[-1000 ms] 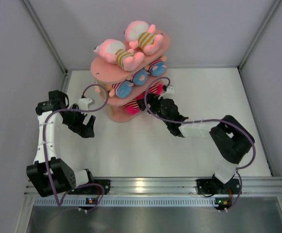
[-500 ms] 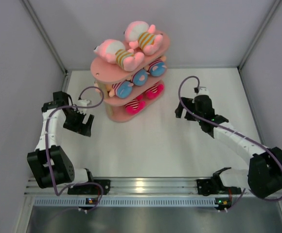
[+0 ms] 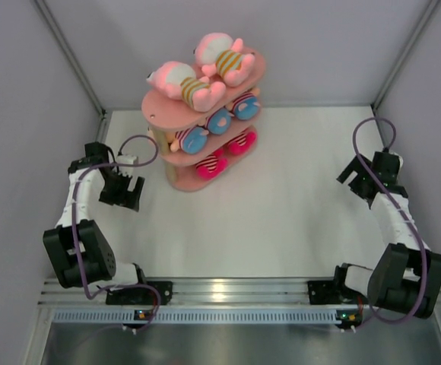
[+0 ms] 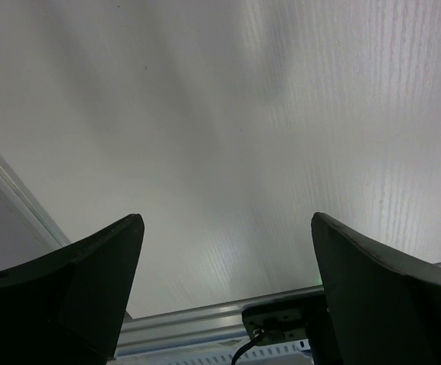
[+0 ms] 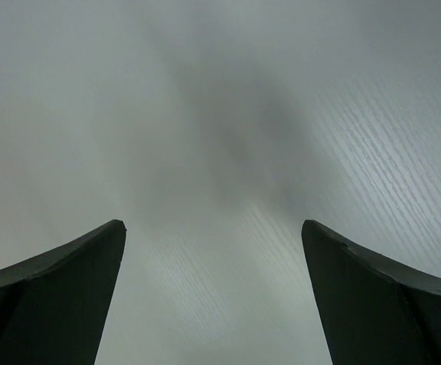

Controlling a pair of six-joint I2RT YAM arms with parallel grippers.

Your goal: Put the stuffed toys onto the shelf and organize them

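Observation:
The pink three-tier shelf [image 3: 157, 106] stands at the back of the table. Two plush toys [image 3: 184, 82] with pink-white heads and yellow-pink striped bodies lie on its top board. Three toys with round blue feet [image 3: 195, 138] sit on the middle board. Toys with pink feet [image 3: 209, 166] and red-white stripes sit on the bottom board. My left gripper [image 3: 125, 199] is open and empty, left of the shelf; in its wrist view [image 4: 228, 228] only bare table shows between the fingers. My right gripper [image 3: 351, 179] is open and empty at the far right; its wrist view [image 5: 213, 228] shows bare table.
Grey walls enclose the table on the left, back and right. The aluminium rail [image 3: 236, 290] with both arm bases runs along the near edge; it also shows in the left wrist view [image 4: 205, 323]. Purple cables loop above each arm.
My right arm has pulled back from the shelf's bottom tier and swung to the far right of the table. My left gripper has drawn slightly back and left.

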